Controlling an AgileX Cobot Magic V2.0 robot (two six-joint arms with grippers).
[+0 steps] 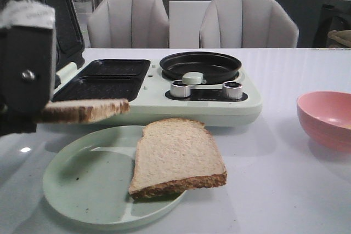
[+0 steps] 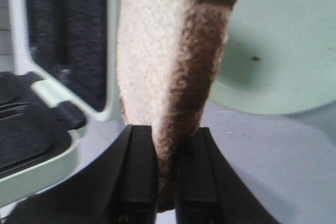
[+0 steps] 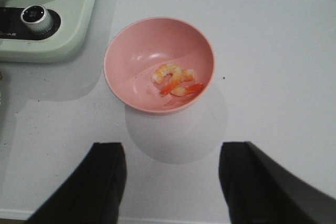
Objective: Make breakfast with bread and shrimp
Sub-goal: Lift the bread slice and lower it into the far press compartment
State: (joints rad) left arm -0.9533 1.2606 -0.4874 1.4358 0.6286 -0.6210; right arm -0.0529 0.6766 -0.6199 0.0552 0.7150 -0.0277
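Bread (image 2: 157,77) soft, crushable; we grip crust edge | left claw (image 2: 167,169) clamped on slice | right claw (image 3: 170,182) apart, above shrimp (image 3: 176,80)

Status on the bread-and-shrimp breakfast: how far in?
Early. Done: nothing cooked; grill plates and pan bare. In hand: left gripper is shut on one bread slice beside the grill. Left: second slice on the green plate, shrimp in the pink bowl; right gripper open above it.
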